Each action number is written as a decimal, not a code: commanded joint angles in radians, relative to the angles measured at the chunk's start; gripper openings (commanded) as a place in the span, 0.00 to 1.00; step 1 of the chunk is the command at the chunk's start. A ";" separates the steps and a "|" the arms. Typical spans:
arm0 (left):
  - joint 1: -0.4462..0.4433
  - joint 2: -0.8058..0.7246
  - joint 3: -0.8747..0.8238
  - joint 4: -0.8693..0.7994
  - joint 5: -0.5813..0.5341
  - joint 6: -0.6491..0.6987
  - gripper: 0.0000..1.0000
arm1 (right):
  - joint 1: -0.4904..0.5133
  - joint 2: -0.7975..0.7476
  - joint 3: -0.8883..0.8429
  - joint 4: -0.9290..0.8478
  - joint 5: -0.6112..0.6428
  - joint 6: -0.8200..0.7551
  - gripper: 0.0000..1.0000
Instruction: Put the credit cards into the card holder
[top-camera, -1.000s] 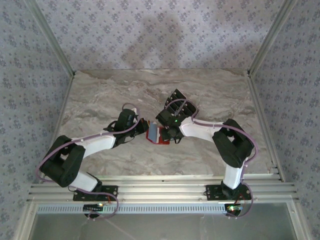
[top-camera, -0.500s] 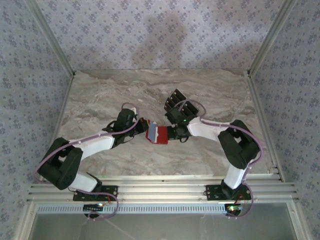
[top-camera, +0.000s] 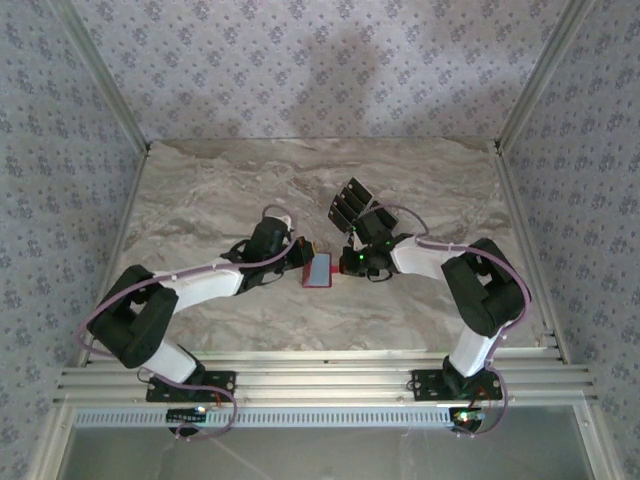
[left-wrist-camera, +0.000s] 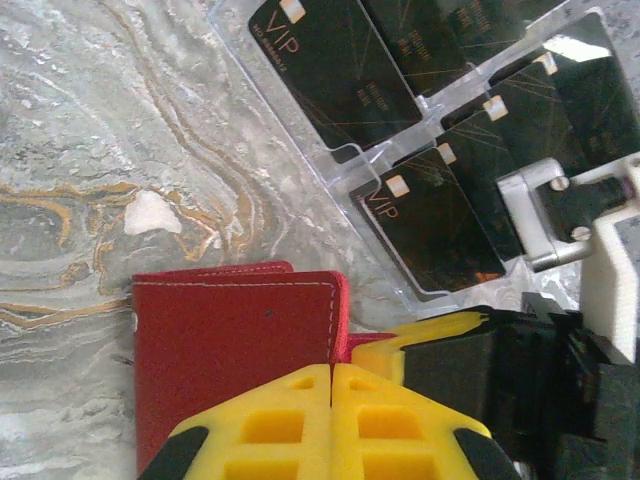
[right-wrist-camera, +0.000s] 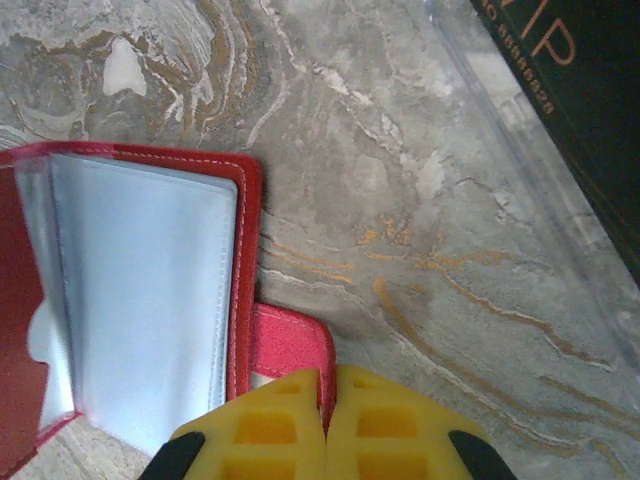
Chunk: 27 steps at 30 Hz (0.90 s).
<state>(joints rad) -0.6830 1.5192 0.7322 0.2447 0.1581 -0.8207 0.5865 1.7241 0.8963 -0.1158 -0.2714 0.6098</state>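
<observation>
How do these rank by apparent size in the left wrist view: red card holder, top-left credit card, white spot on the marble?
1. card holder
2. top-left credit card, though the frame cuts it off
3. white spot, clearly smallest

Your right gripper (right-wrist-camera: 325, 388) shows yellow fingers closed on the red tab of the open card holder (right-wrist-camera: 140, 290); a black credit card (right-wrist-camera: 590, 90) lies well apart on marble.

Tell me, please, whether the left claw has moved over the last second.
Yes. The left claw has shifted right in the top view, away from the table's left edge, toward the card holder.
</observation>
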 joint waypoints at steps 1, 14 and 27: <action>-0.005 -0.002 0.015 0.004 -0.028 0.008 0.00 | -0.004 -0.002 -0.013 0.003 -0.020 0.013 0.00; 0.040 -0.095 -0.078 -0.026 -0.061 0.020 0.00 | 0.021 -0.112 0.027 -0.095 0.050 -0.001 0.32; 0.043 -0.096 -0.086 -0.016 -0.061 0.016 0.00 | 0.135 -0.018 0.216 -0.167 0.065 -0.018 0.28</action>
<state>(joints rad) -0.6430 1.4456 0.6514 0.2371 0.1032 -0.8196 0.6998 1.6463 1.0714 -0.2371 -0.2161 0.6090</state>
